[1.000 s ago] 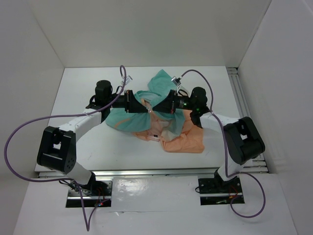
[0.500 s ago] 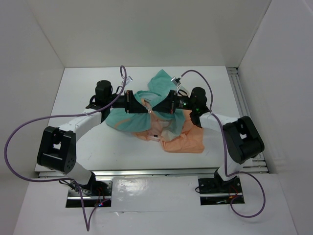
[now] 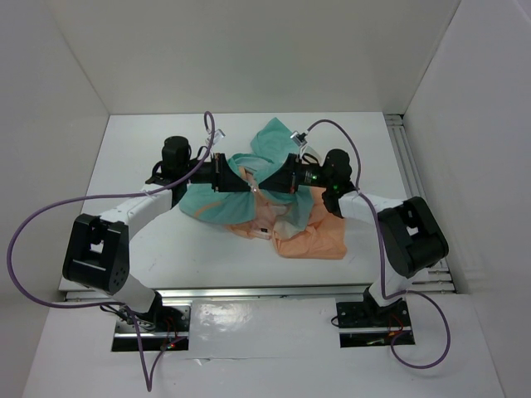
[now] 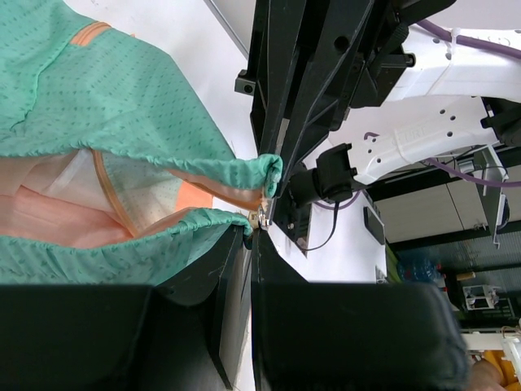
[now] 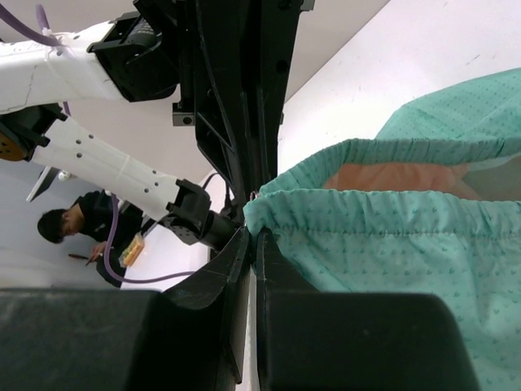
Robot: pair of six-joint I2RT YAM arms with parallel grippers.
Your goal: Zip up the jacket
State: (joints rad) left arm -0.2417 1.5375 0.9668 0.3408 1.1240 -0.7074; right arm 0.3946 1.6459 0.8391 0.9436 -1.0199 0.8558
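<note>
One jacket point(image 3: 309, 239), teal fading to peach, lies bunched at the middle of the tabletop point(image 3: 178, 249). Two end effectors meet tip to tip above its centre. The left end effector point(image 3: 248, 186) is pinched narrow on one gathered teal hem. The right end effector point(image 3: 260, 187) is closed tight on the facing hem, just beside it.
</note>
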